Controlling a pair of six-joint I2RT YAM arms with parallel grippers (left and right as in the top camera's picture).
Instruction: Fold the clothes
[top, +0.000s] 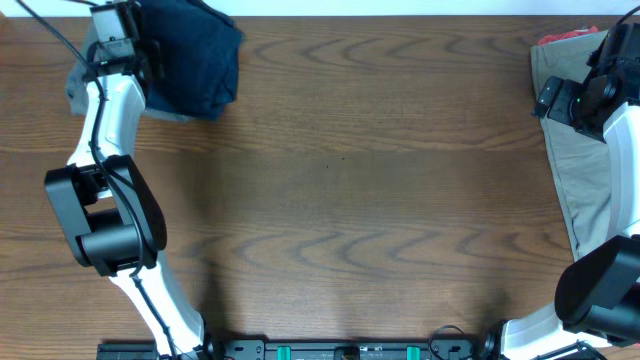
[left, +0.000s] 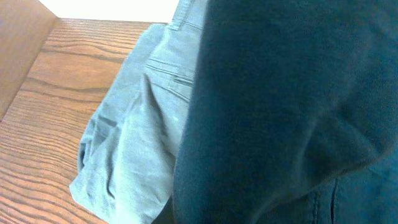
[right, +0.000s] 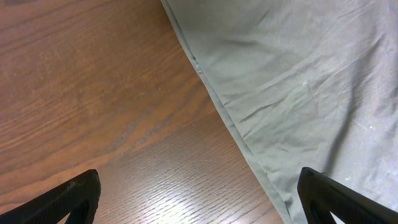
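As they lie, four garments show — navy (top: 195, 60), grey (left: 137, 124), khaki (top: 580, 170), red (top: 565, 37).

Left gripper (top: 148, 52) tips hidden by navy shorts (left: 286, 112), khaki shorts (top: 578, 150) cut off

Navy shorts (top: 195, 55) bunched far-L — khaki pair (top: 572, 165) R.

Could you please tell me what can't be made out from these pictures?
Left gripper: open or shut unknown; navy shorts fill the left wrist view, and its own wrist covers it overhead.
Grey shorts: largely under the navy pair, both views.
Coral-red garment: only a sliver overhead, cut by the right arm.
Khaki shorts: run past the right edge overhead.
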